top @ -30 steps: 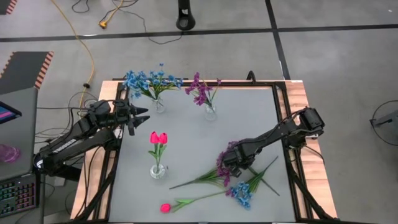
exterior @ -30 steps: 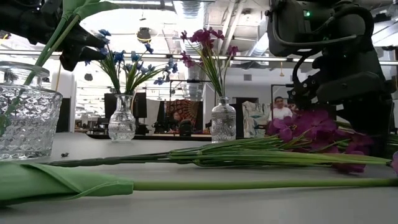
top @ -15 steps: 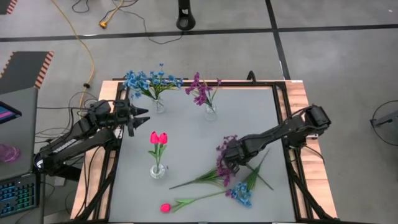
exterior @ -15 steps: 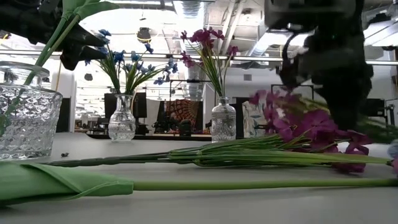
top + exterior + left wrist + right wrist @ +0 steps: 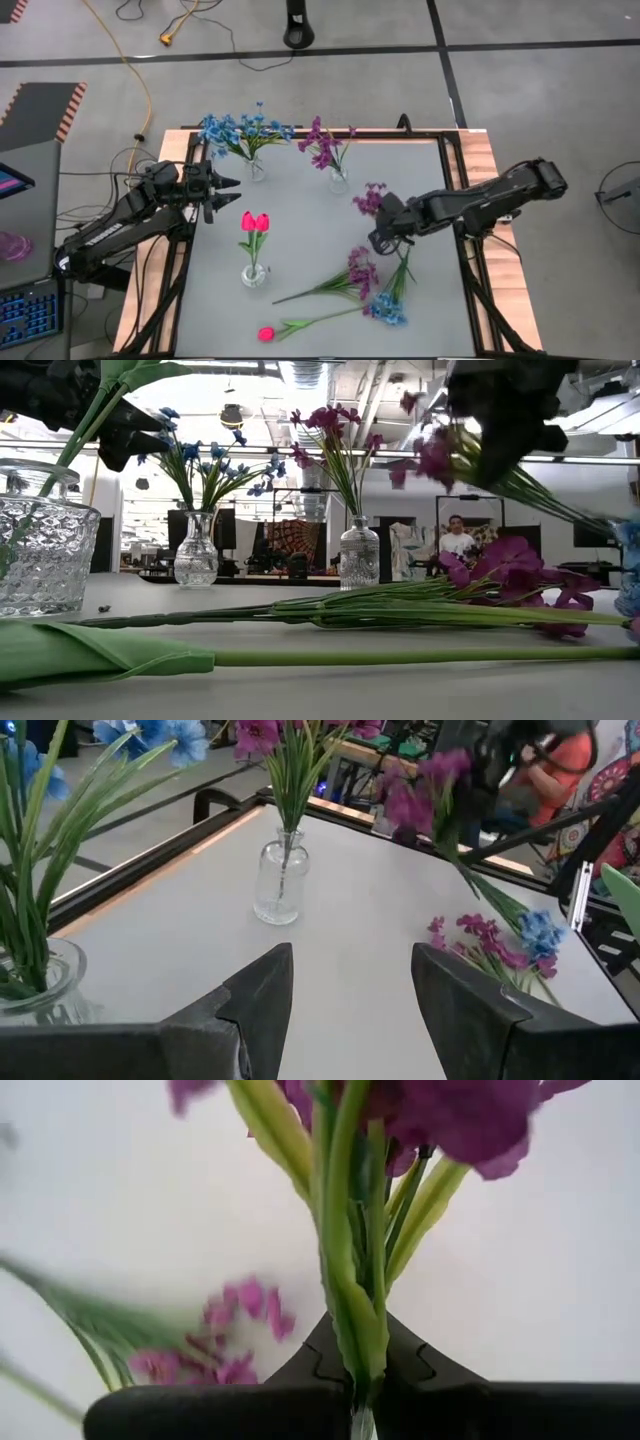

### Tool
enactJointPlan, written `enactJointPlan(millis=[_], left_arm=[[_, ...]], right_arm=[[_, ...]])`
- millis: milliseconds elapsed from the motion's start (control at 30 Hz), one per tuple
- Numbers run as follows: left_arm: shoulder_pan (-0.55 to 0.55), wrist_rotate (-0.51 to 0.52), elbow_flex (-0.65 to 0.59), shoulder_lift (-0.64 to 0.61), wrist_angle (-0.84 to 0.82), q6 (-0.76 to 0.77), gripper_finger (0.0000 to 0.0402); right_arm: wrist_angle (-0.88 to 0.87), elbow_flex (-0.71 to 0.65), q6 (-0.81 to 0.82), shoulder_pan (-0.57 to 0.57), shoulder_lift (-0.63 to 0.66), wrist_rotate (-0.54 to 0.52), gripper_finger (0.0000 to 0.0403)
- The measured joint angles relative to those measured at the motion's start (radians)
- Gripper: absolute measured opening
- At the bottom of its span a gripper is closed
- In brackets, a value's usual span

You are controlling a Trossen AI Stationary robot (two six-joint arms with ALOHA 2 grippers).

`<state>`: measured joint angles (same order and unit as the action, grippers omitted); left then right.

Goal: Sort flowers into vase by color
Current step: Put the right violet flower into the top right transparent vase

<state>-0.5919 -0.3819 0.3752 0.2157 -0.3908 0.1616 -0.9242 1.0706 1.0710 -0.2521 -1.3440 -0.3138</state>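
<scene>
since the earlier frame the right gripper (image 5: 383, 225) has lifted a purple stem (image 5: 372, 198) off the table (image 5: 420, 170) and swung it up toward the purple vase (image 5: 338, 178); its stalk trails back from the gripper toward the blue stem (image 5: 388, 308) lying below. in the right wrist view the fingers are pressed together on the green stalks (image 5: 350, 1280), blooms above them.

measured from the purple vase: the blue vase (image 5: 256, 167) with its blue blooms stands just to its left along the far edge; the tulip vase (image 5: 254, 272) with two pink-red buds stands well toward the near-left. another purple stem (image 5: 355, 272) lies flat toward the near side, and past it, the blue stem touches the carried stalk's end. a loose tulip (image 5: 267, 334) lies farthest, at the near edge.

the left gripper (image 5: 228, 186) hovers left of the blue vase, its fingers (image 5: 262, 995) spread apart and empty.

in the low view a person (image 5: 456, 538) sits in the room behind.
</scene>
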Motion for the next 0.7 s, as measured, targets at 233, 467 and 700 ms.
enactJointPlan(millis=[233,467,700], left_arm=[[0.0,0.002,0.0,0.0,0.0,0.0,0.0192],[0.0,0.003,0.0,0.0,0.0,0.0,0.0192],[0.0,0.004,0.0,0.0,0.0,0.0,0.0192]], right_arm=[[0.092,0.0,-0.105,0.0,0.126,-0.208,0.0042],[0.315,0.002,-0.367,0.0,0.186,-0.431,0.0042],[0.545,0.002,-0.672,0.038,0.2,-0.55,0.0042]])
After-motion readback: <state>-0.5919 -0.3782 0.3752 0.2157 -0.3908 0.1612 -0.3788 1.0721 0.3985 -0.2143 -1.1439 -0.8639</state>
